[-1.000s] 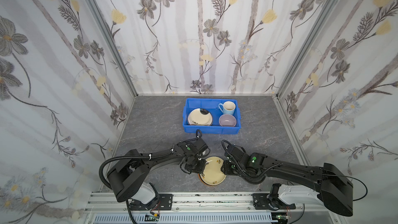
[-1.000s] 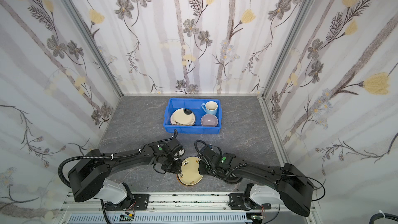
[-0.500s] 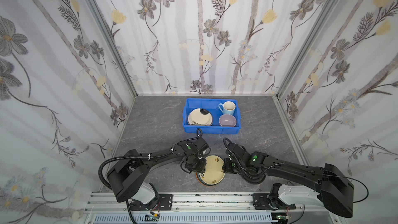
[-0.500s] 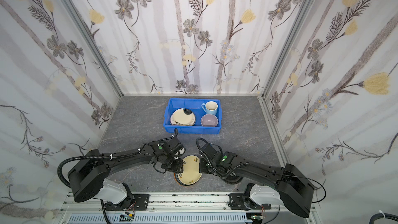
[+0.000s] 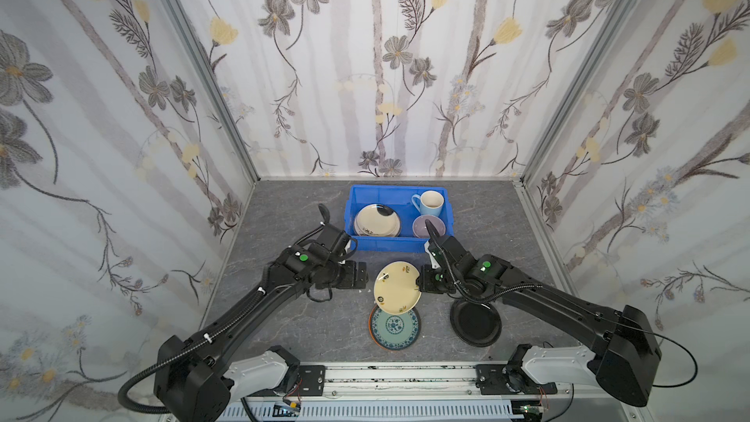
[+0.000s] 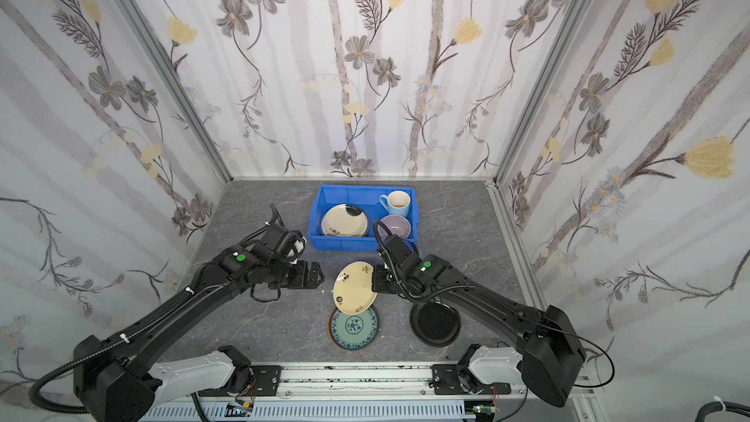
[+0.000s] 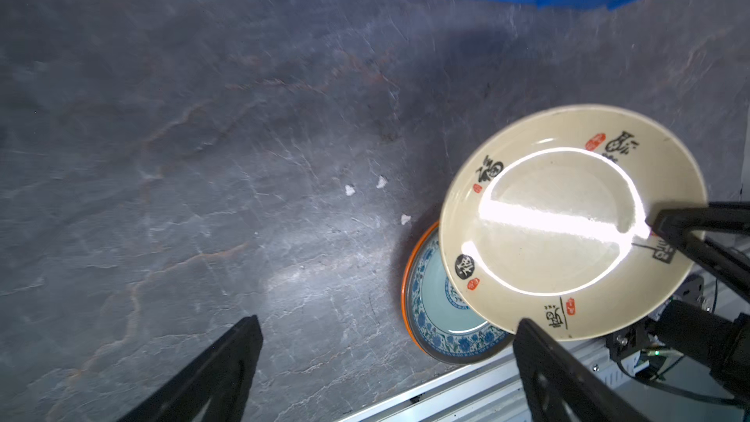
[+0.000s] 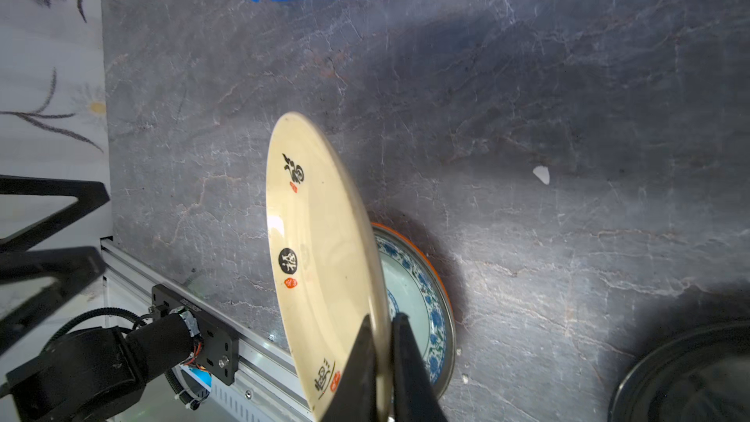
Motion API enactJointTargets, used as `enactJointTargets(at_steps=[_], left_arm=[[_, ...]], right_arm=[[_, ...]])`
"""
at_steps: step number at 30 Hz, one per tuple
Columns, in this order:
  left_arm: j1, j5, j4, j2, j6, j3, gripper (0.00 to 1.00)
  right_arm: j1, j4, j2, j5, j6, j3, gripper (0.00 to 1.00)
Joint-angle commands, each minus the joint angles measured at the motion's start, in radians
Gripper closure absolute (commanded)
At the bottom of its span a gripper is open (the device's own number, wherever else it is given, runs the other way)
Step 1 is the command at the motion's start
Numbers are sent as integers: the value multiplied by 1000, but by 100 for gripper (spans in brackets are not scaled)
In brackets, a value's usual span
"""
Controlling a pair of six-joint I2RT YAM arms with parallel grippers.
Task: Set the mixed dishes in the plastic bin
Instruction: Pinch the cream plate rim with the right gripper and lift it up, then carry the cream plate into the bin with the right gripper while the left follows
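Note:
My right gripper [image 5: 418, 282] [image 6: 373, 280] [image 8: 381, 323] is shut on the rim of a cream plate with dark lettering [image 5: 397, 287] [image 6: 354, 287] [image 7: 568, 221] [image 8: 316, 237]. The plate hangs tilted above a teal-patterned plate with an orange rim [image 5: 394, 328] [image 6: 354, 328] [image 7: 436, 312] [image 8: 414, 302]. My left gripper [image 5: 362, 274] [image 6: 318, 274] [image 7: 387, 324] stands open and empty, just left of the held plate. The blue plastic bin [image 5: 385, 243] [image 6: 349, 242] holds stacked plates [image 5: 376, 220], a light blue mug [image 5: 430, 202] and a lilac bowl [image 5: 428, 226].
A glossy black plate [image 5: 475, 323] [image 6: 435, 324] [image 8: 690, 379] lies on the grey table under my right arm. Small white chips [image 7: 350, 189] dot the table. The metal rail [image 5: 397, 375] runs along the front edge; patterned walls close in three sides.
My left gripper opened, let go of the cream plate and drew back to the left. My right gripper shut on its rim and lifted it, tilted, off the teal plate.

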Motion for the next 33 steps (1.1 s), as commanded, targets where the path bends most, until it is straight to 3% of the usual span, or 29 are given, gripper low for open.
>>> enactJointTargets(at_steps=[1, 12, 22, 26, 33], left_arm=[[85, -5, -91, -20, 69, 53, 0], [305, 94, -96, 123, 118, 268, 0], [341, 184, -49, 324, 105, 414, 0], [340, 211, -2, 387, 73, 460, 0], [313, 250, 55, 520, 42, 537, 0]], right_arm=[[-33, -13, 58, -24, -81, 87, 90], [-173, -95, 410, -115, -253, 594, 91], [-312, -208, 809, -172, -374, 1105, 91], [-336, -203, 930, -214, -373, 1198, 91], [-345, -154, 1032, -254, -355, 1211, 91]])
